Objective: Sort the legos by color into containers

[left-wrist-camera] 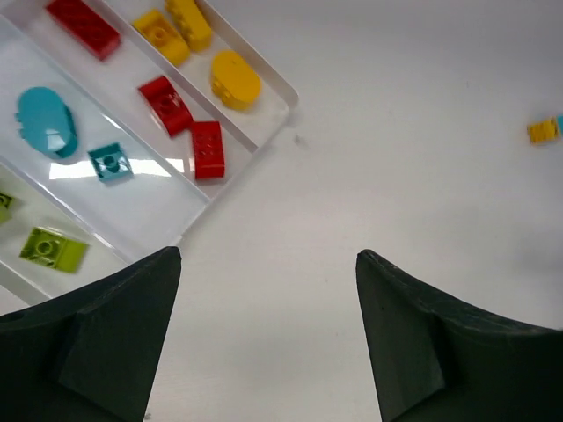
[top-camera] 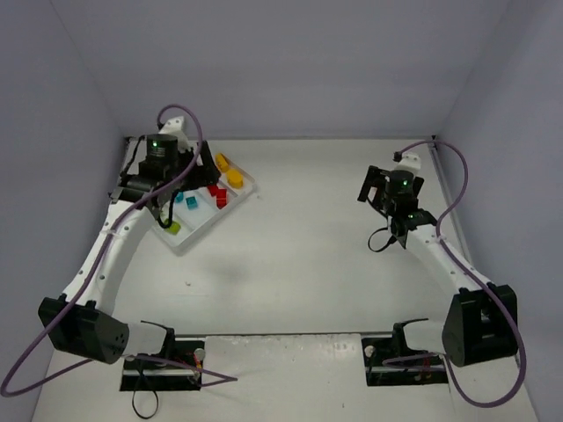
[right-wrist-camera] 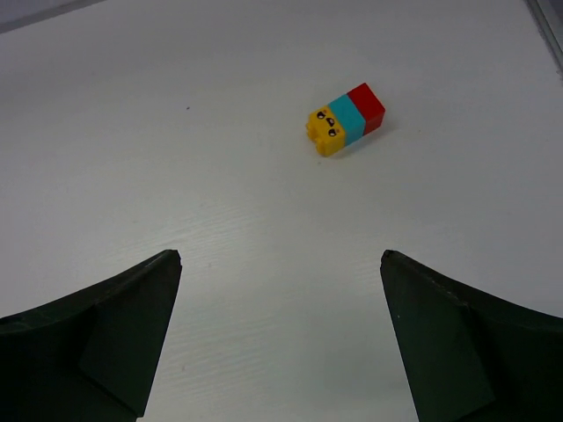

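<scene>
The white bench (top-camera: 308, 264) carries a shallow white tray (left-wrist-camera: 149, 209) ahead-left of the left fingers (left-wrist-camera: 97, 343) and a yellow-teal-red brick cluster (right-wrist-camera: 346, 119) ahead of the right fingers (right-wrist-camera: 457, 343).

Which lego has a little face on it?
The yellow brick joined to the teal brick and red brick, alone on the table; only it shows eyes.

In the shallow white plastic tray (left-wrist-camera: 145, 207), the three rectangular plastic bricks (left-wrist-camera: 165, 105) are red, three chunky plastic bricks (left-wrist-camera: 235, 79) orange-yellow, two plastic pieces (left-wrist-camera: 46, 121) teal-blue, and a flat plastic brick (left-wrist-camera: 53, 249) lime green. On the plain white surface (right-wrist-camera: 176, 193), a three-brick plastic cluster (right-wrist-camera: 346, 119) runs yellow, teal, red, with black face dots on its yellow end. The left pincer (left-wrist-camera: 268, 343) and right pincer (right-wrist-camera: 281, 343) are matte near-black
</scene>
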`<state>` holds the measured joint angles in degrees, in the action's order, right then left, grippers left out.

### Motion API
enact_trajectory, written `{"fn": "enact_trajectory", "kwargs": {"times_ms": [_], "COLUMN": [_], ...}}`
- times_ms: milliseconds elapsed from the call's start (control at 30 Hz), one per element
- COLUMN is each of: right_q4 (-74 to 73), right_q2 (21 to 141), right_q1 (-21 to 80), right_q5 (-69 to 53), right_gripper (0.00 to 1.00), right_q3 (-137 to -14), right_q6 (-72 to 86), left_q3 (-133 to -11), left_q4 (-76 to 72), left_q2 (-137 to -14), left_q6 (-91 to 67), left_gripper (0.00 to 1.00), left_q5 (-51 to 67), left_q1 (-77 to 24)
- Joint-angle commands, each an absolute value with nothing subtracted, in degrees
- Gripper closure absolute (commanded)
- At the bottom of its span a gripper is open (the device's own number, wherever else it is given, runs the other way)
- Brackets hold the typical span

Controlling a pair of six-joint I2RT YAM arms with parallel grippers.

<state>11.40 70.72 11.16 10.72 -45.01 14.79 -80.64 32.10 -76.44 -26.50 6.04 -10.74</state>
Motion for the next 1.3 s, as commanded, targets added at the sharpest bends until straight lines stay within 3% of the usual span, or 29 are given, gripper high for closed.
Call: {"fn": "enact_trajectory", "kwargs": {"times_ms": [0,200,333,733,933,1267], "right_q4": [8.5,3.0,-2.5,-11.2,-13.1,-13.0], "right_q2": [77.8,92.7,102.8,121.3,125.1,124.0], "right_q1": [6.9,1.2,0.3,-1.9,-2.2,-2.2], "right_q5": [10.7,16.1,17.4,17.4,14.9,13.0], "right_gripper": [0.07,0.14,0.08,0.09,0.12,0.26], "right_q3": [-53.1,-66.8,-76.4,-96.1,-96.8,-91.9], "right_q6": [21.2,28.6,31.8,40.4,42.6,44.1], "left_q3": [-78.6,-77.7,-77.4,-77.3,-77.3,-77.1], "left_q4": [33.4,35.2,35.6,36.1,35.9,35.5], "left_q2": [-76.4,-76.2,-75.8,-77.0,-76.5,-76.7], "left_q6": [-19.4,-17.5,-17.5,-17.9,-17.9,-18.3], "left_gripper": [0.26,0.26,0.26,0.26,0.26,0.26], "left_q5": [6.8,7.6,7.0,8.5,8.6,10.2], "left_q1": [-14.1,-16.0,-15.9,-16.0,-15.9,-15.8]}}
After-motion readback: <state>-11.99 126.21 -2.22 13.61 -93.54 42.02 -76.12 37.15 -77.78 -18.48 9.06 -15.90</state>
